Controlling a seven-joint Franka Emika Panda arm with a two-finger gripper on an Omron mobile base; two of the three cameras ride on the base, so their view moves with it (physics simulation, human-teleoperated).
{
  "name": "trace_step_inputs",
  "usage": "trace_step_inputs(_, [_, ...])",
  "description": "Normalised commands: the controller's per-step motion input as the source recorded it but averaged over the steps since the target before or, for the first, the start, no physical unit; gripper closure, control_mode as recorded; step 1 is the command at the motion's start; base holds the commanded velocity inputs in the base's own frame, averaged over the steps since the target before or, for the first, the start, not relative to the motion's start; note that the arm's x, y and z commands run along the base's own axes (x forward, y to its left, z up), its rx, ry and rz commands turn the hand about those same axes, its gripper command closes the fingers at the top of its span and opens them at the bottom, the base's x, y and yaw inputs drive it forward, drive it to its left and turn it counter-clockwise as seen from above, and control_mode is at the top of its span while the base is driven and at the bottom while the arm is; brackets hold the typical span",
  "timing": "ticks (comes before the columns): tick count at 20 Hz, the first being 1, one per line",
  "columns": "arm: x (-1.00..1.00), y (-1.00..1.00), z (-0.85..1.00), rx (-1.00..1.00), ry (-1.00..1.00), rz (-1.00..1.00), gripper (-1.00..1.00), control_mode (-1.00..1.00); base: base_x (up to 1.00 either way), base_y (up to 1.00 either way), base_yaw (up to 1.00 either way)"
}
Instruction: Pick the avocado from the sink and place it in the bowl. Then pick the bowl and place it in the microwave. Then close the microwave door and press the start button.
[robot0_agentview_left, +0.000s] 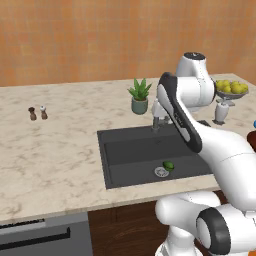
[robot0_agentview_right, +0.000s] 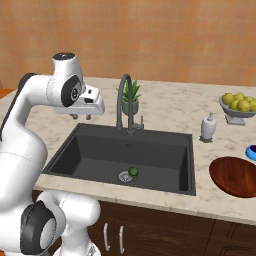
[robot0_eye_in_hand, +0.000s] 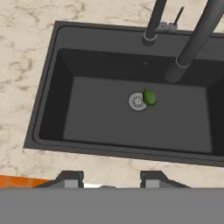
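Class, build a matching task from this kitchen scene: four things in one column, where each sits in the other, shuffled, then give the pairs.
1. avocado
2. bowl
3. potted plant
4. lemons

A. in the grey pedestal dish
B. on the counter behind the sink
C. beside the steel drain
D. on the counter right of the sink

Pairs: 1-C, 2-D, 3-B, 4-A

On the marble surface (robot0_agentview_left: 55, 150) I see two small shakers (robot0_agentview_left: 38, 113) standing side by side, well off to my left. A potted plant (robot0_agentview_left: 139, 96) in a teal pot sits behind the faucet (robot0_agentview_right: 125, 102). To my right stand a white soap dispenser (robot0_agentview_right: 208, 127), a grey pedestal bowl of lemons (robot0_agentview_right: 239, 105) and a small blue bowl (robot0_agentview_right: 250, 152) at the frame's edge.
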Motion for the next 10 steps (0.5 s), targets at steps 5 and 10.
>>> trace_step_inputs(5, [-0.52, 0.00, 0.00, 0.00, 0.00, 0.00, -1.00, -1.00, 0.00, 0.00, 0.00])
trace_step_inputs(10, [-0.56, -0.24, -0.04, 0.00, 0.00, 0.00, -1.00, -1.00, 0.00, 0.00, 0.00])
